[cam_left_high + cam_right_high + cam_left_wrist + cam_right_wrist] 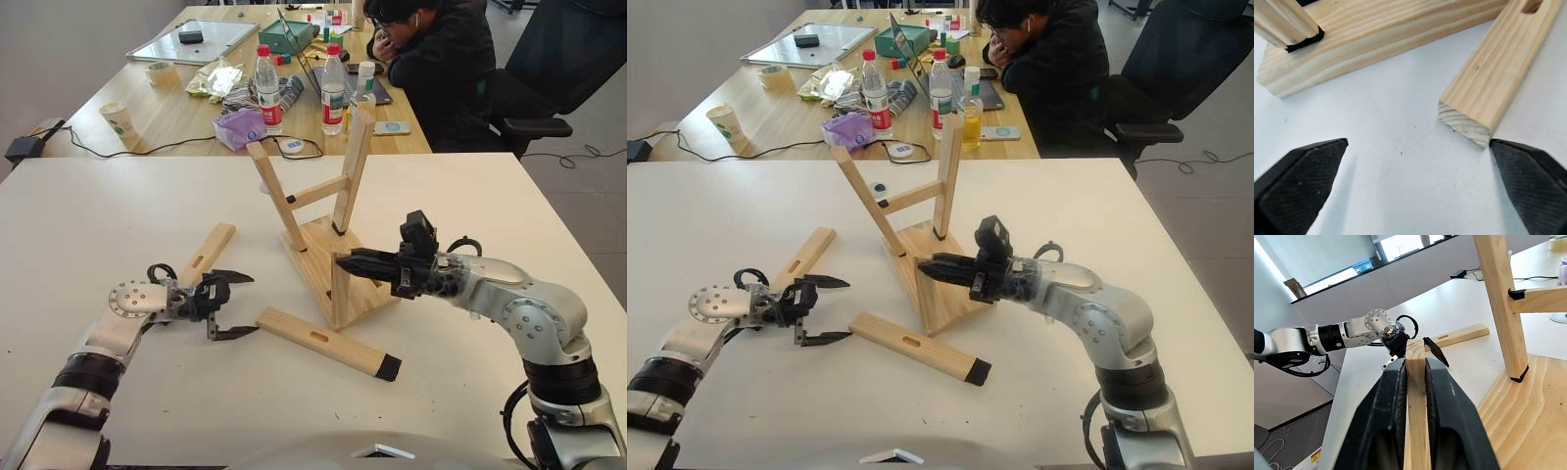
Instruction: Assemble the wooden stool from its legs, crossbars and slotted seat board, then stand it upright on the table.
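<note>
Two-fingered right gripper (341,259) is steadying a pinched pale wooden leg (339,299) while left gripper (251,305) is gaping wide beside a slotted wooden bar (323,342).

Both arms wear smooth silver-grey shells with rounded joints. The left arm (98,343) has a round wrist disc (127,299) ringed with small screws, a black band (83,377) and a looped black cable (160,271). The right arm (509,294) has a domed joint cap (536,320), a black collar (560,380), a cable loop (466,244) and a black camera block (418,231). The left gripper (252,305) and right gripper (341,259) are black, with tapered fingers (1298,181) bearing finely cross-hatched pads.
</note>
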`<state>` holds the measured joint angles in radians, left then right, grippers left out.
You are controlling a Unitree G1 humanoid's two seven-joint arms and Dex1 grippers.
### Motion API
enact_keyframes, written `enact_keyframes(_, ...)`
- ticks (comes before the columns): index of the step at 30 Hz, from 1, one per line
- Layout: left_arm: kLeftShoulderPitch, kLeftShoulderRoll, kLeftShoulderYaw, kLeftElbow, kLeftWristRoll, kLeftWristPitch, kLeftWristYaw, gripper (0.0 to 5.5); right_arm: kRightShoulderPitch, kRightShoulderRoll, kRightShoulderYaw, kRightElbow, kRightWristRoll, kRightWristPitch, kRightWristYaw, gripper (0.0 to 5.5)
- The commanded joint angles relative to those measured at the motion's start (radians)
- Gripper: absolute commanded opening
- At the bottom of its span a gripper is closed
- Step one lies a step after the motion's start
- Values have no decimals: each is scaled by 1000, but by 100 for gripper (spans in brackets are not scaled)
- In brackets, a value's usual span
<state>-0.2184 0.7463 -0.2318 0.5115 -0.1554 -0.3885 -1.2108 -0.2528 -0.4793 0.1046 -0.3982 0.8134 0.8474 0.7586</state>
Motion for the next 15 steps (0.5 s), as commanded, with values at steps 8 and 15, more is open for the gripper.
enact_keyframes(8,36,-45,-42,73,66,-59,-19,540,8,142,77,55,-120,-116,-78,38)
enact_keyframes(15,46,-38,-32,45,50,-23,-36,540,54,125,95,10,-114,-99,-78,38)
